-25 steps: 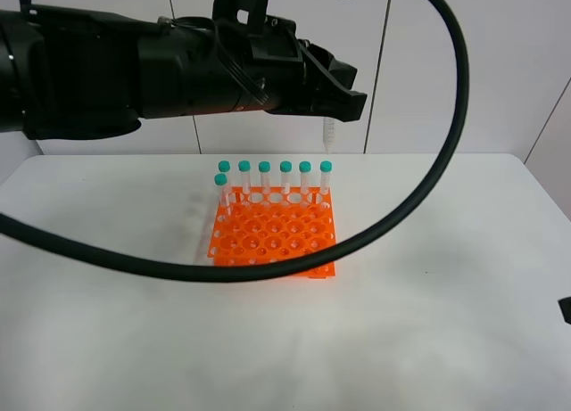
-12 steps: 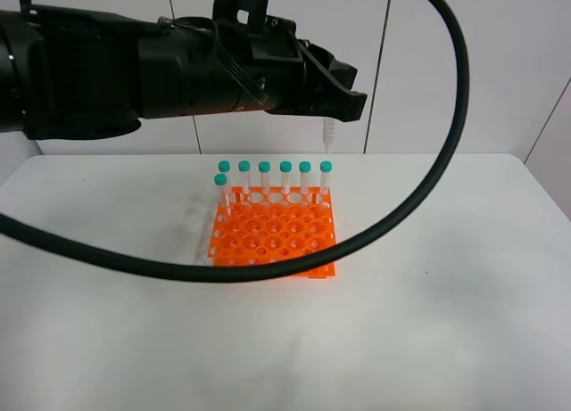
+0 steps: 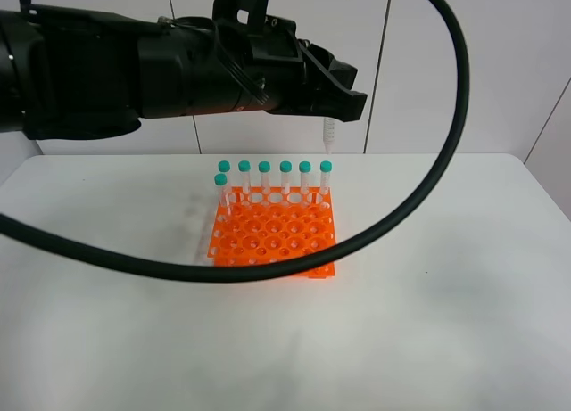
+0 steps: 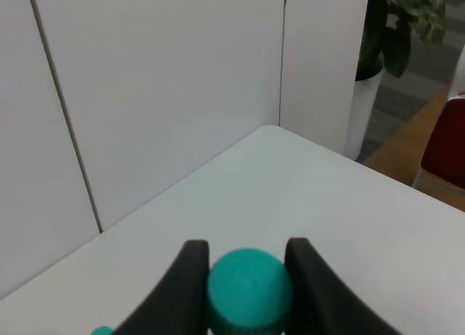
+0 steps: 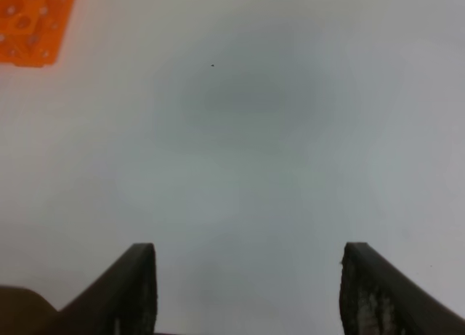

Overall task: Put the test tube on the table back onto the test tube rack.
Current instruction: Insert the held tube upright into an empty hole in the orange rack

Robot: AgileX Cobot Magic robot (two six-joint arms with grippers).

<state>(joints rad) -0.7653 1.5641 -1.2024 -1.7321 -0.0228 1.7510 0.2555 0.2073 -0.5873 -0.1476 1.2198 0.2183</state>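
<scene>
1. Your left gripper (image 3: 343, 101) is clamped on the test tube (image 3: 327, 136). In the left wrist view both fingers (image 4: 190, 277) press the teal cap (image 4: 249, 288) from either side. The clear tip hangs straight down above the far right corner of the test tube rack (image 3: 275, 237), apart from it
2. White table (image 3: 464, 322) runs wide to the rack's left, right and front. The table's far edge and the wall panels lie close behind the rack. The holes in front of the rack's back rows stand open
3. From the high view you cannot tell whether the tip is over the rack or just behind it. The left wrist view shows only the cap, not the tube's body
4. Seven capped tubes (image 3: 285, 179) stand in the rack: six along the back row and one at the left of the next row. The back row's right-end tube sits right under the held tip
5. A thick black cable (image 3: 437, 197) loops across the high view and covers part of the rack's front edge
6. Your right gripper (image 5: 247, 284) has its jaws wide apart with nothing between them, over bare table well away from the rack
</scene>
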